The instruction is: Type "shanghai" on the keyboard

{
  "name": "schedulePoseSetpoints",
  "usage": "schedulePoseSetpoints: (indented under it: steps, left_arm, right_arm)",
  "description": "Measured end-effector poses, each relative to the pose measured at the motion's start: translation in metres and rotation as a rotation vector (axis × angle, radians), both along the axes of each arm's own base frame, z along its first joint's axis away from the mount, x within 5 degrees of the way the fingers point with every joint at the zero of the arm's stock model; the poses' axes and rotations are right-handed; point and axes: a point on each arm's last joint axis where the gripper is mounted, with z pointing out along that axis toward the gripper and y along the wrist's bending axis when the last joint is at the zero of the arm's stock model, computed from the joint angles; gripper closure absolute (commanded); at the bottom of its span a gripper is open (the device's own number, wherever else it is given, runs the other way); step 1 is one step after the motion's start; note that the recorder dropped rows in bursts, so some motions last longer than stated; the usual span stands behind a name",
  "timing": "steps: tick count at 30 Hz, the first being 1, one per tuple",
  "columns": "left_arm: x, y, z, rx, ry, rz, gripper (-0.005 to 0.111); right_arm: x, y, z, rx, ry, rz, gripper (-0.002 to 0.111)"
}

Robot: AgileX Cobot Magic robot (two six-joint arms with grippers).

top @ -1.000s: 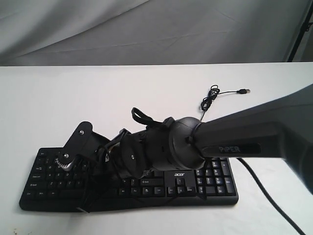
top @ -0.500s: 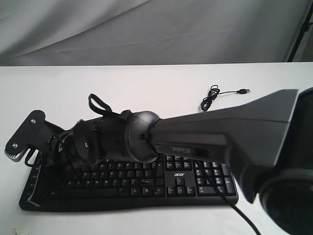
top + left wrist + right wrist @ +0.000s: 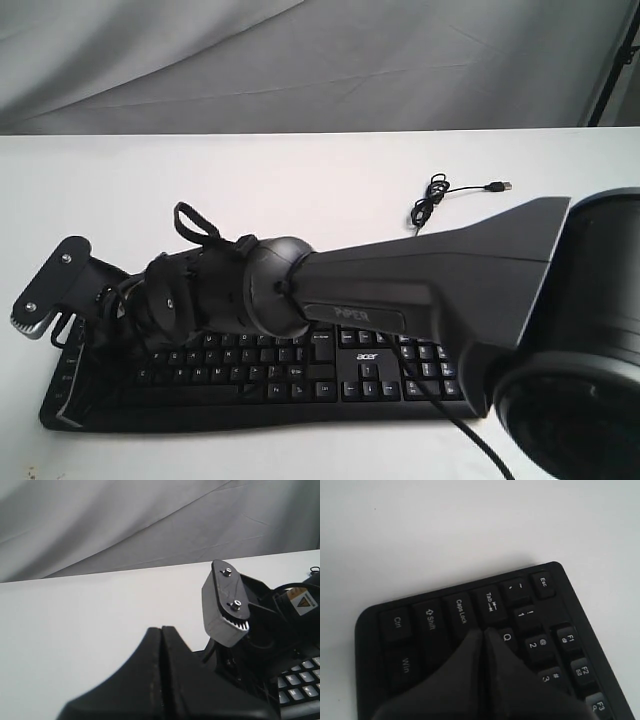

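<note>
The keyboard (image 3: 380, 375) lies along the near edge of the white table (image 3: 300, 170), its long side running left to right, and its thin USB cable (image 3: 432, 200) sits coiled farther back on the right, well apart from it. The exterior view shows the number pad and the acer logo (image 3: 368, 357), but the keyboard's left end is covered there by the right arm (image 3: 420, 285). That arm reaches from the near right across the key rows, and its wrist sits over the left end. The right wrist view fills in what is hidden. The right gripper (image 3: 485, 630) has its two fingers pressed together with nothing between them. Their tips stand over the left-hand keys, just beside the Tab key (image 3: 491, 601), the Caps Lock key (image 3: 461, 611) and the Q key (image 3: 507, 637). Whether they press a key cannot be told. The left wrist view shows the left gripper (image 3: 161, 629), likewise closed tight and empty, above bare table to the left of the keyboard. It faces a grey plate (image 3: 225, 605) with two screws on the right arm's end. A grey cloth backdrop (image 3: 300, 60) hangs beyond the far edge.
</note>
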Motion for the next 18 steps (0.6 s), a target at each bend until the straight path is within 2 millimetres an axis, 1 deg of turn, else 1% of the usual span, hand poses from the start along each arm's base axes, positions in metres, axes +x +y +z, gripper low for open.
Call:
schedulePoseSetpoints:
  steps: [5,10,18]
  left_arm:
    - [0.000,0.000,0.000,0.000,0.000,0.000,0.107]
    - [0.000,0.000,0.000,0.000,0.000,0.000,0.107]
    - [0.000,0.000,0.000,0.000,0.000,0.000,0.107]
  right_arm:
    - [-0.004,0.002,-0.002,-0.001,-0.002,0.009,0.108]
    - [-0.004,0.002,-0.012,-0.018,0.006,0.010,0.108]
    - [-0.002,0.003,-0.012,-0.007,-0.008,0.004,0.108]
